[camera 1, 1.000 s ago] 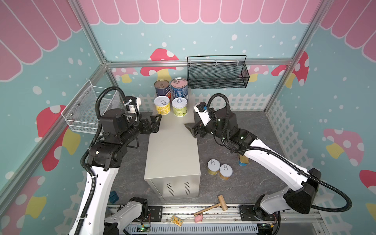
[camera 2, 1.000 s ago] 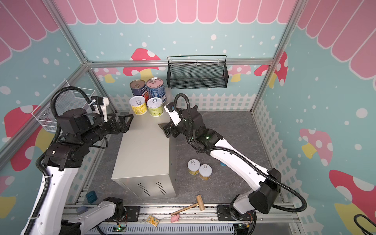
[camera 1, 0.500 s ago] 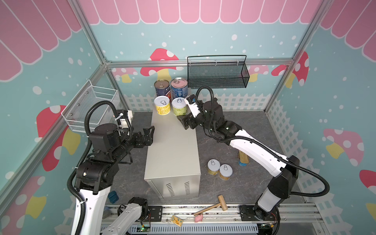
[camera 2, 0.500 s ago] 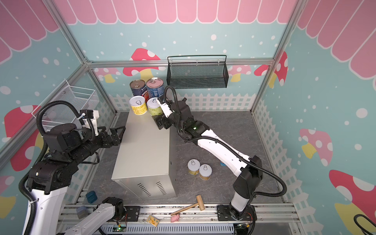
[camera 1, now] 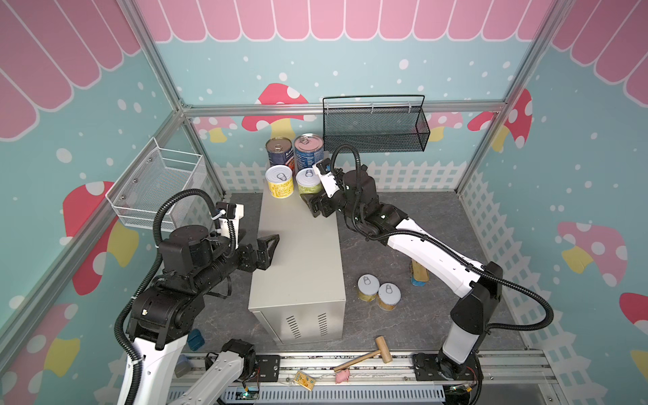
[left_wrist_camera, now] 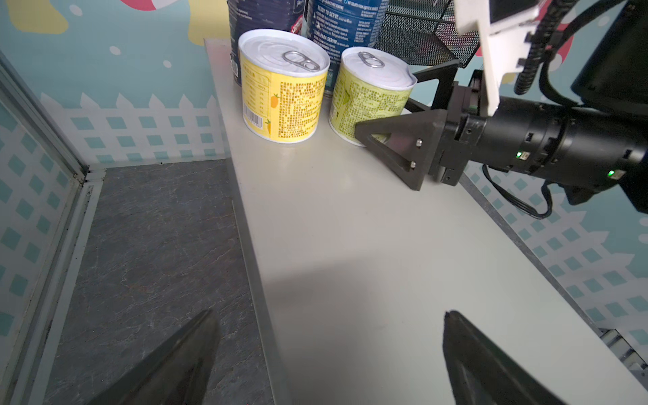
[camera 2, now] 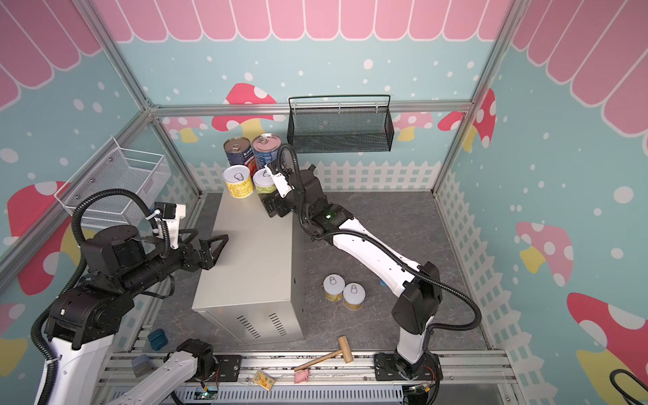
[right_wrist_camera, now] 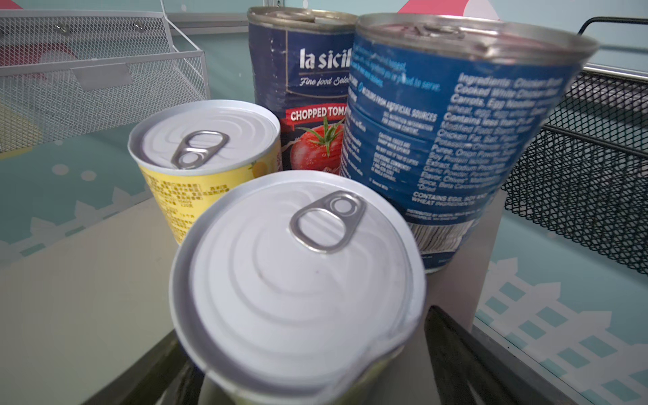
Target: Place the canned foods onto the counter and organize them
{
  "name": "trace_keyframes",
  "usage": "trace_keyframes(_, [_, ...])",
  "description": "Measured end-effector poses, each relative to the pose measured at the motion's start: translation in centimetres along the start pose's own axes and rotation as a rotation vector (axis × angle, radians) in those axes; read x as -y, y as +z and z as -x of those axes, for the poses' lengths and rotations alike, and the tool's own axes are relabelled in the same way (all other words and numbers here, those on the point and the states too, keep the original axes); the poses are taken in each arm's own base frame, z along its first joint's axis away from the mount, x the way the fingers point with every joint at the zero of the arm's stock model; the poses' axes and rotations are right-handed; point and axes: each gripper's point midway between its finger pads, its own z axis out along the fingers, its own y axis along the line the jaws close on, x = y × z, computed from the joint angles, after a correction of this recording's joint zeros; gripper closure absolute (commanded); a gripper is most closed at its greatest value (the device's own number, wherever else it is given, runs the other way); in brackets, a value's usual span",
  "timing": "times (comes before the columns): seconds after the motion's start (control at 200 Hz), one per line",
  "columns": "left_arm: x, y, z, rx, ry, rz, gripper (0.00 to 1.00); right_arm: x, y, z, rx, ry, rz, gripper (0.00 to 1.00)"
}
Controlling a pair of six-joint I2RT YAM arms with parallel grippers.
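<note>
We had R hand (camera 1: 312, 203) straddling the short can (right_wrist_camera: 298, 280) at bench's (camera 1: 301, 252) far end; couldn't tell if clenched. L hand (camera 1: 268, 250) hung released, empty. Next, we reckoned: line it up, then floor cans (camera 1: 366, 284).

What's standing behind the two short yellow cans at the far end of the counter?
Two tall cans, upright on the counter: the chopped-tomato can behind the left yellow can, the lighter-blue can behind the right yellow can. The short cans cover their lower labels.
</note>
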Motion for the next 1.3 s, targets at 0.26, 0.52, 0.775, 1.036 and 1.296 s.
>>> trace_keyframes(0.26, [0.2,-0.1,-0.4,-0.003,0.032,-0.001,0.01,0.3,0.3,0.0,0.0,0.014,-0.02,0.11])
trace_keyframes(0.52, [0.1,-0.1,-0.4,-0.004,0.047,0.008,0.0,0.4,0.8,0.1,0.002,0.018,-0.029,0.13])
trace_keyframes(0.775, [0.1,-0.1,-0.4,-0.004,0.054,0.015,0.01,0.5,1.0,-0.1,0.0,0.022,-0.03,0.15])
trace_keyframes(1.036, [0.2,-0.1,-0.5,-0.005,0.057,0.011,0.01,0.5,1.2,0.0,0.004,0.023,-0.035,0.18])
trace_keyframes(1.296, [0.2,0.0,-0.5,-0.009,0.059,0.011,0.01,0.5,1.3,0.1,0.005,0.022,-0.035,0.22])
